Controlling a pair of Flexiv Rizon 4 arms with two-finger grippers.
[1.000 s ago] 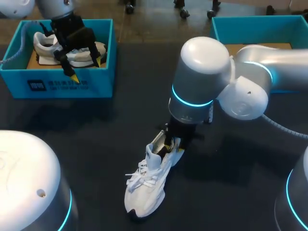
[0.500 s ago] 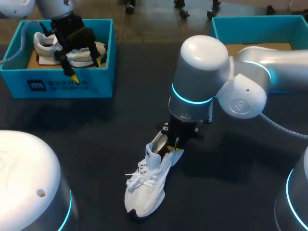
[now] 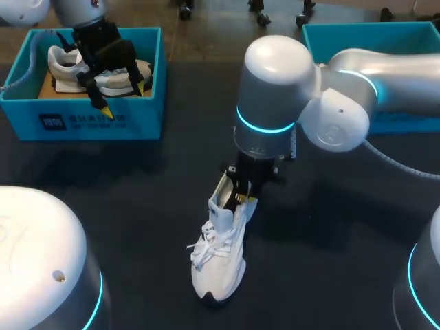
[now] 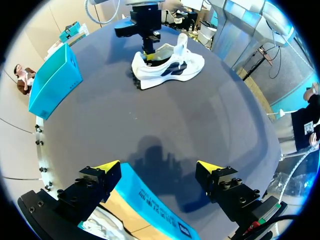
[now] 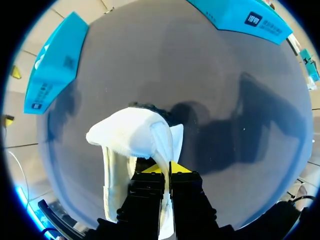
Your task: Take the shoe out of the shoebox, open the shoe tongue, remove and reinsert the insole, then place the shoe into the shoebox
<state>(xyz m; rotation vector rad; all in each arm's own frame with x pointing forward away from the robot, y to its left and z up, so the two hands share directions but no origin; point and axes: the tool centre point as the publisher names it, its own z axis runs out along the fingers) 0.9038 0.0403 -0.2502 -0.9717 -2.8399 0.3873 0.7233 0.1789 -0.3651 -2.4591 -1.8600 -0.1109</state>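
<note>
Since the earlier frame the shoe (image 3: pixel 220 254) had swung round on the table (image 3: pixel 344 227), its toe turning from the left arm's side toward the near edge and its heel shifting a little toward the far side, and the right arm had moved with it toward the middle. The white shoe stood on its sole on the dark table, out of the shoebox (image 3: pixel 89 120) and well apart from it, laces loose over the front. The right gripper (image 3: pixel 242 199) came down from above onto the heel end. In the right wrist view its fingers stood narrow, almost together, with the thin wall of the shoe's (image 5: pixel 127 135) collar pinched between the yellow tips of the right gripper (image 5: pixel 167 167). The left wrist view showed the shoe (image 4: pixel 170 65) far ahead, with the right gripper (image 4: pixel 148 50) at its heel. The left gripper (image 3: pixel 122 98) had not moved: it hung over the near wall of the blue shoebox at the table's far left corner, jaws spread wide and holding nothing, as its own view confirmed of the left gripper (image 4: pixel 159 167) above the shoebox (image 4: pixel 150 200) rim. A second shoe (image 3: pixel 65 65) lay inside that box. A second blue box (image 3: pixel 371 31) sat at the far right.
</note>
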